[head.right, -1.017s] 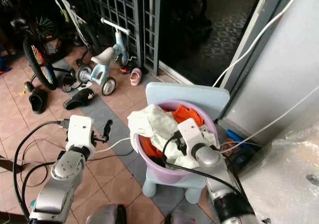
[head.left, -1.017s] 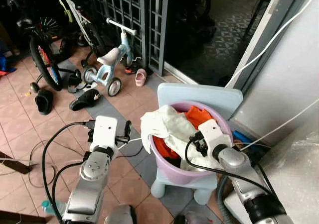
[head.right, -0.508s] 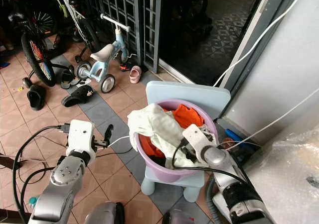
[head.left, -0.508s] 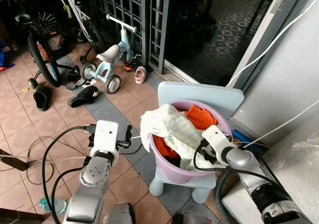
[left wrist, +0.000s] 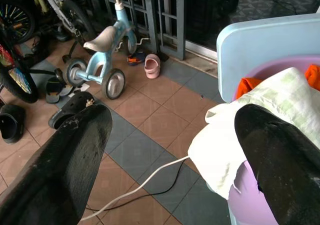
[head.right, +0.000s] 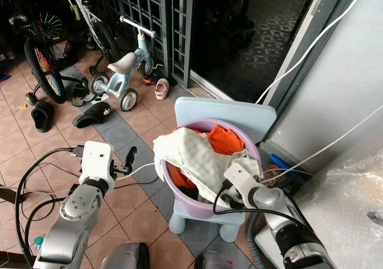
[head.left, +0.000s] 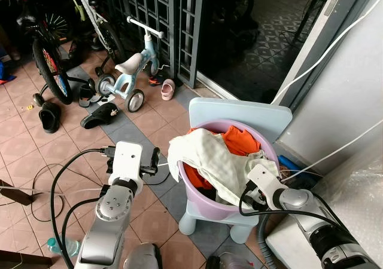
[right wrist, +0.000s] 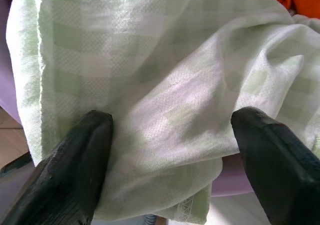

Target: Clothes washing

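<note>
A purple basin [head.left: 202, 202] heaped with laundry stands on a pale blue child's chair [head.left: 239, 111]. A white, green-checked cloth [head.left: 206, 156] drapes over the basin's near rim, and an orange garment [head.left: 240, 140] lies behind it. My right gripper [head.left: 246, 196] is at the basin's near right rim. In the right wrist view its fingers [right wrist: 75, 170] stand open and pressed onto the checked cloth [right wrist: 165, 85]. My left gripper [left wrist: 170, 150] is open and holds nothing. It hovers over the floor tiles to the left of the basin [left wrist: 250, 205].
A pale blue balance bike [head.left: 128, 72], a bicycle wheel [head.left: 51, 66], black sandals [head.left: 102, 117] and a pink shoe [head.left: 169, 91] lie before the metal gate [head.left: 161, 18]. A white cable [head.left: 163, 170] runs over the tiles. A plastic-wrapped bulk [head.left: 359, 203] stands at the right.
My right gripper has slid down and nearer, from the top of the heap to the basin's near right rim. The checked cloth now hangs further over the rim. The left arm has stayed put.
</note>
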